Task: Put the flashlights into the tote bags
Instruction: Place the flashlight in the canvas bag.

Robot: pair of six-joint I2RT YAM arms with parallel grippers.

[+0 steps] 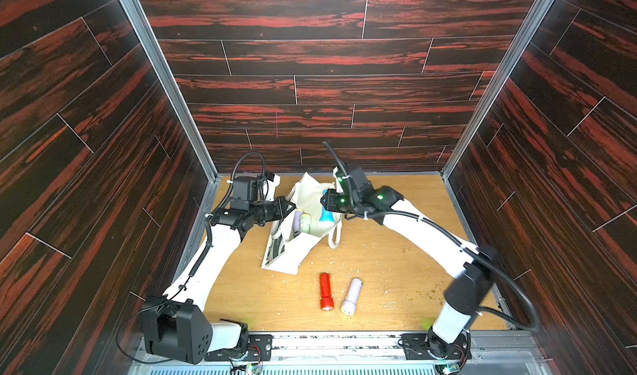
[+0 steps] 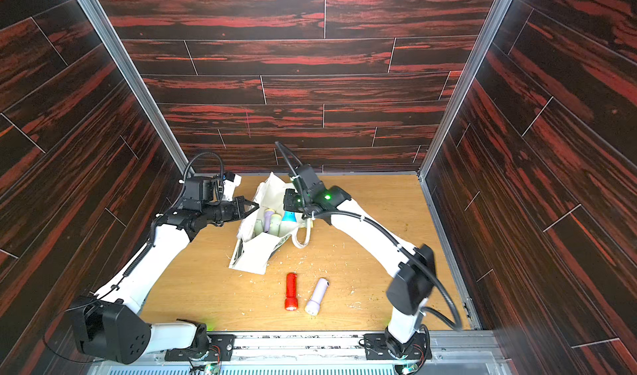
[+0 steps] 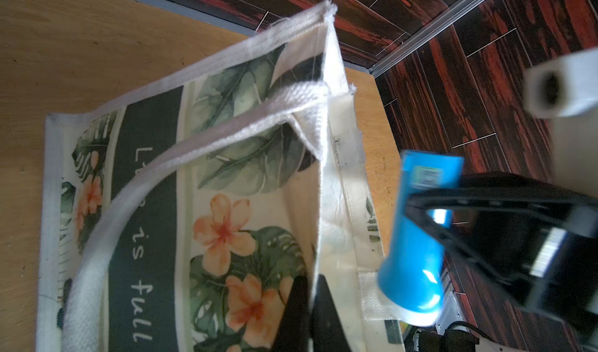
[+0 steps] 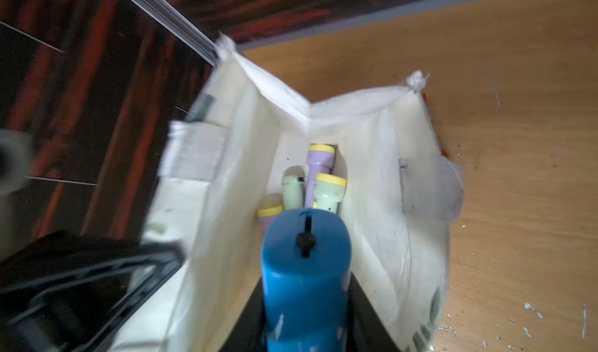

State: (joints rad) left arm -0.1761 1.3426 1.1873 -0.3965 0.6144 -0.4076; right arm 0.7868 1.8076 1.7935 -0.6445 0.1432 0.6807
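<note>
Two flashlights lie loose on the tabletop (image 1: 396, 252) towards its front edge: a red flashlight (image 1: 325, 290) and a lilac flashlight (image 1: 352, 295), side by side but apart. Their long axes run front to back and their wide heads point at the robot's bases, the lilac one angled slightly.

A blue flashlight (image 1: 325, 215) hangs over the open mouth of the cream tote bag (image 1: 312, 192), clenched across its barrel by the right jaws. It is steeply tilted, with its head lowermost and pointing into the bag. The left jaws are pinched tight on the bag's rim, and the mouth stands open.

Deep inside, the right wrist view shows at least four pastel flashlights (image 4: 328, 193), lilac and mint with yellow-ringed heads, bundled lengthwise along the bag.

The honey-coloured, wood-grain tabletop is strewn with pale flecks (image 1: 358, 252). Dark plank-pattern wall panels (image 1: 310, 56), streaked with red, enclose it on three sides, joined by aluminium corner posts (image 1: 165, 80).
</note>
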